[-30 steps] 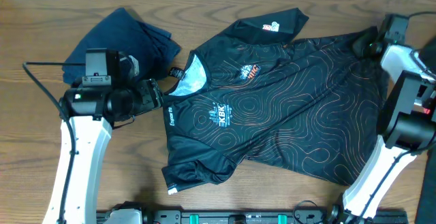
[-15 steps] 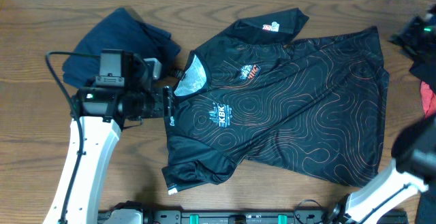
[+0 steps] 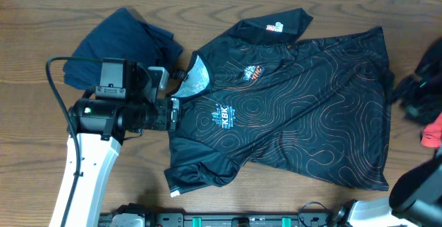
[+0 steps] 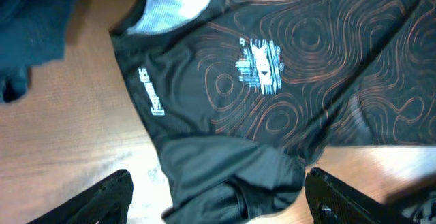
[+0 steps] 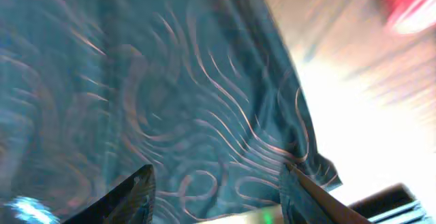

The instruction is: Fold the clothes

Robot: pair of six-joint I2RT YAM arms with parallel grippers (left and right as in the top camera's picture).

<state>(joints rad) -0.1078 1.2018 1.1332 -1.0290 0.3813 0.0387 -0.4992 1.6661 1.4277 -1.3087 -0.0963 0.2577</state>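
Finding one: the jersey lies spread flat, front up, across the middle of the desk, collar toward the left arm and hem toward the right arm. No fold is made yet.

Finding two: the left arm's jaws stand spread wide, holding nothing. They hang over the shoulder and the near sleeve, which is already rumpled. If you close here, you will pinch only air, well above the cloth. The body would then stay put and no fold would come out.

Finding three: the right arm's jaws also show apart with nothing between them, above the hem corner at the jersey's edge. Both views of this arm are smeared, so I cannot fix its height over the cloth. A grip taken from so uncertain a position may miss the hem or catch the desk.

Finding four: a dark blue garment sits just beside the collar. A low sweep by the left arm could drag it onto the jersey. A red item lies near the right arm and could be knocked the same way.

Note also that uneven pulls from the two sides would stretch this slippery fabric crooked.
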